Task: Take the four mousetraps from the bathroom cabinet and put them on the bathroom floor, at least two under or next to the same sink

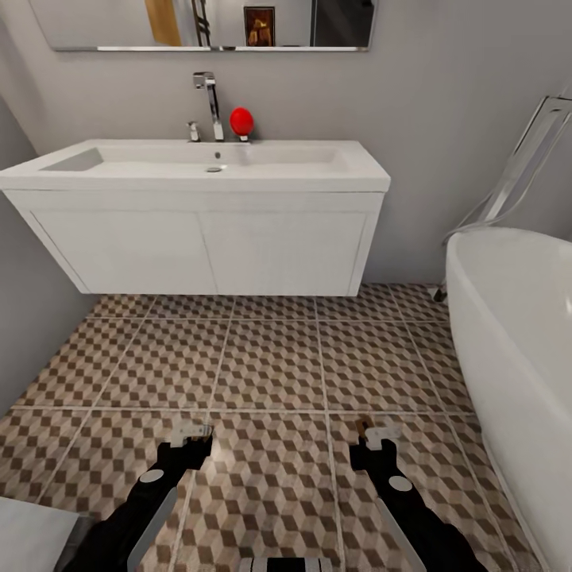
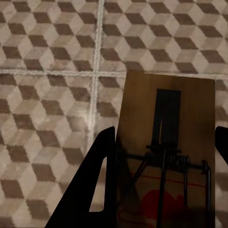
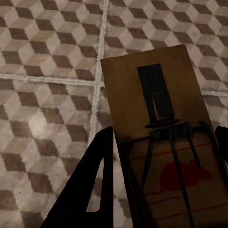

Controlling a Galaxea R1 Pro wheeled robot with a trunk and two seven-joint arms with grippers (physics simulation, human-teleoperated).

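Each arm carries a mousetrap above the cube-patterned bathroom floor [image 1: 270, 357]. In the left wrist view a tan-wood mousetrap [image 2: 166, 123] with dark wire and spring sits between the black fingers [image 2: 95, 185]. The right wrist view shows another mousetrap [image 3: 156, 118], red mouse print on it, clamped the same way. From the head camera my left gripper [image 1: 191, 435] and right gripper [image 1: 372, 433] hover low over the tiles, a tile's width in front of the white wall-hung sink [image 1: 202, 214] with its chrome tap [image 1: 208, 103]. The cabinet is in view.
The white bathtub [image 1: 516, 334] fills the right side, with a chrome stand [image 1: 524, 159] behind it. A grey wall [image 1: 24, 318] closes the left. A red round object [image 1: 241, 121] sits on the sink's back edge under a mirror [image 1: 214, 24]. Open floor lies under the sink.
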